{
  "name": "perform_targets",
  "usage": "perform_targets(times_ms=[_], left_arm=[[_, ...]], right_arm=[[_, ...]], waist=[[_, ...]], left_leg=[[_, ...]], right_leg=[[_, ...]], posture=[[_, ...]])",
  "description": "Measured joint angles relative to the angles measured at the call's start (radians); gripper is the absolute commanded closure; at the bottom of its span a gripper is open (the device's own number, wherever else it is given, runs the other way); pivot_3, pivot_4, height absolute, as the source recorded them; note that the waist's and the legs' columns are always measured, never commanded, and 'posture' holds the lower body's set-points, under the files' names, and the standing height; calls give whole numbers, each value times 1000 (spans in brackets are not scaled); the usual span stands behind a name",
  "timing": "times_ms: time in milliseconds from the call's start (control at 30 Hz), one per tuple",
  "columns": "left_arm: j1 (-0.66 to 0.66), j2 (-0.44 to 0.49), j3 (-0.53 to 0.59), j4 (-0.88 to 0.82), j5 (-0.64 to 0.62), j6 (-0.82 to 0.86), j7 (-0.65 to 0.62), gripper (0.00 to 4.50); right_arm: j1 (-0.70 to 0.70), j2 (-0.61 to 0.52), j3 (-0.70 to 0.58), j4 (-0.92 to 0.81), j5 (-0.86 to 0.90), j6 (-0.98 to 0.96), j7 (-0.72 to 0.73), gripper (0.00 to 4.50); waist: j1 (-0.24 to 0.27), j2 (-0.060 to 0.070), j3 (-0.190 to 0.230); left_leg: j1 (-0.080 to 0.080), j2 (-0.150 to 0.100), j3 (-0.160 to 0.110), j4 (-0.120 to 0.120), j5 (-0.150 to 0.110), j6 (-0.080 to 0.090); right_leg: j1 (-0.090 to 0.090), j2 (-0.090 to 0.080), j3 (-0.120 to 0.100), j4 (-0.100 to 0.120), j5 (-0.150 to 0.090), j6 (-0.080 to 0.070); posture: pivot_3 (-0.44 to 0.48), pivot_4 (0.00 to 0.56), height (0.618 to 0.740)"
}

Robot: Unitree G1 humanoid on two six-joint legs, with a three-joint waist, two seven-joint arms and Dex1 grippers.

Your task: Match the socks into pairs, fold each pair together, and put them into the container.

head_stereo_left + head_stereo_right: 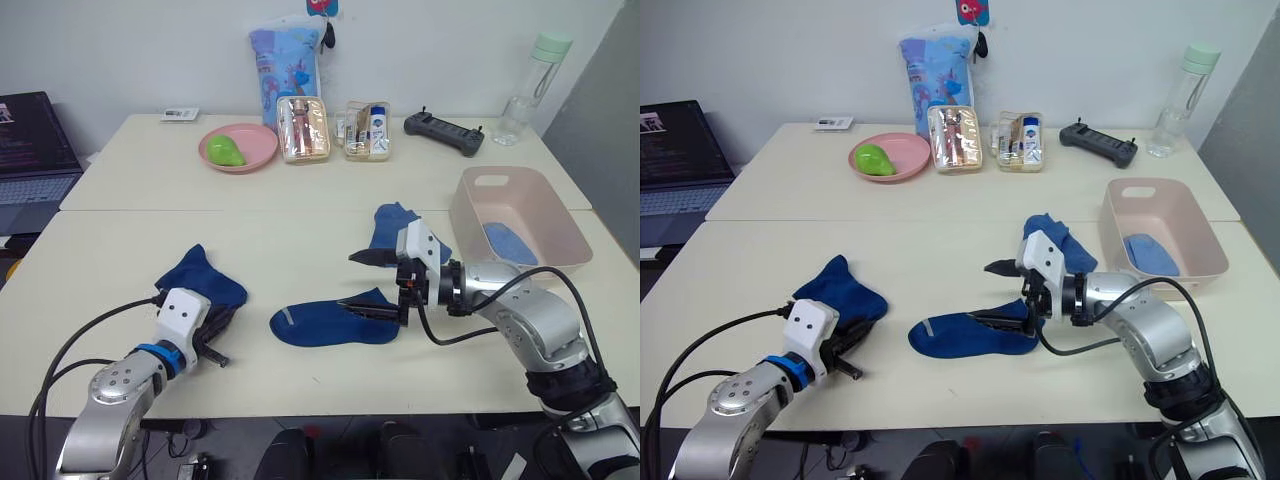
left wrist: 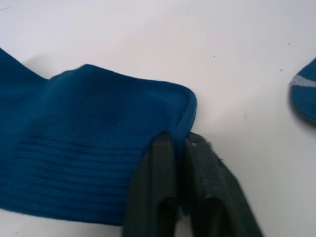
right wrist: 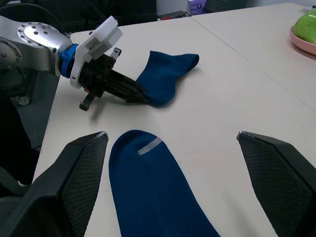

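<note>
Container (image 1: pixel 520 215) at three o'clock holds one light blue sock (image 1: pixel 510 243); left gripper (image 2: pixel 180 148) pinching navy sock (image 1: pixel 200 285), right gripper (image 1: pixel 368 283) spread over flat sock (image 1: pixel 330 322).

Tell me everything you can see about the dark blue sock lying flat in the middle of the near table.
The sock is dark blue ribbed knit with a short pale stripe near its rounded toe end. It lies flat on the cream table, stretched lengthwise, toe toward the robot's left. The right gripper hangs open over its other end, both fingers well above the fabric; it isn't touching the sock. It lies apart from the other socks.
</note>
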Motion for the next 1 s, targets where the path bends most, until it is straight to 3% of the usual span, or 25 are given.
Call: perform_targets(times_ms=[167, 300, 433, 733, 1000], left_arm=[[-9, 5, 26, -94, -107, 63, -46, 4494], [-73, 68, 21, -216, -181, 173, -71, 4494], [-153, 99, -37, -291, -228, 279, -82, 4494], [-242, 110, -209, -321, -256, 372, -109, 4494], [-278, 111, -229, -330, -283, 395, -135, 4494]], right_arm=[[1, -10, 11, 11, -48, -45, -1, 0], [-13, -10, 36, 53, -96, -90, 5, 0], [-60, -8, 69, 84, -151, -149, 20, 0], [-107, 50, 186, 160, -266, -288, 58, 0], [-114, 78, 194, 185, -285, -316, 74, 0]], waist=[[0, -1, 0], [0, -1, 3], [0, -1, 3], [0, -2, 5], [0, -2, 6]], left_leg=[[-1, 0, 0, 0, 0, 0], [-1, 0, 0, 0, 0, 0], [-1, -1, 0, 0, 0, 0], [-1, -1, -1, 1, 0, -1], [-1, -1, -1, 1, 0, -1]], right_leg=[[0, 0, 0, -1, 0, 0], [0, 0, 0, 0, 0, 0], [0, 0, 0, 0, 0, 0], [0, 0, 0, 0, 0, 0], [0, 0, 0, 0, 0, 0]], posture=[[0, 150, 740], [0, 150, 740], [0, 150, 740], [0, 150, 740], [0, 150, 740]])
